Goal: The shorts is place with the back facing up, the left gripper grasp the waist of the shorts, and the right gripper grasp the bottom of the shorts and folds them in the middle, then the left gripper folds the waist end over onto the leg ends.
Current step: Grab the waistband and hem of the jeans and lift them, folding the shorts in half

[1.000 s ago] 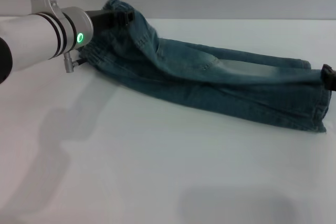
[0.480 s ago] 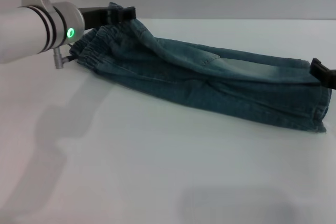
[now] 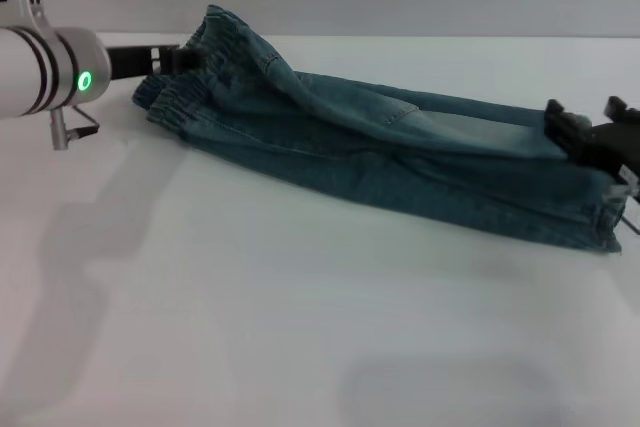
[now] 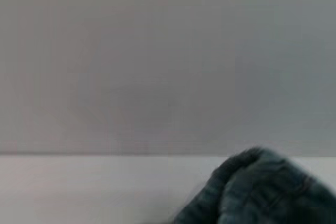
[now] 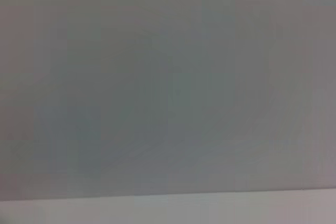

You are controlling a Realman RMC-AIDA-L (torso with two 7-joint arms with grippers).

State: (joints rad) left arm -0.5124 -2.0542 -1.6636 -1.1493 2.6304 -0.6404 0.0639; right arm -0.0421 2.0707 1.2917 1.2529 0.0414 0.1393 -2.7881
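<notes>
1. Since the earlier head view, the left gripper has been drawn back off the waist of the shorts, and the lifted band has been let down; the right gripper has been brought further in over the leg ends.
2. The shorts are seen folded lengthwise on the white table, stretched from the left fingertips across to the right fingertips.
3. The gathered band is found just beyond the tips of the left gripper, one ruffled fold standing higher than the rest and the lower fold lying flat on the table.
4. Whether the left fingers are spread or pressed together cannot be told; they are seen edge-on as one dark bar, and contact with the denim cannot be made out either.
5. The right gripper's two fingers are held spread, with a clear gap between the tips, directly above the upper edge of the legs, close to the hems.
6. No cloth is seen pinched between the right fingers.
7. In the left wrist view, a dark bunched mound of denim is shown on the table edge.
8. In the right wrist view, only a plain grey wall and a pale strip of table are shown.
</notes>
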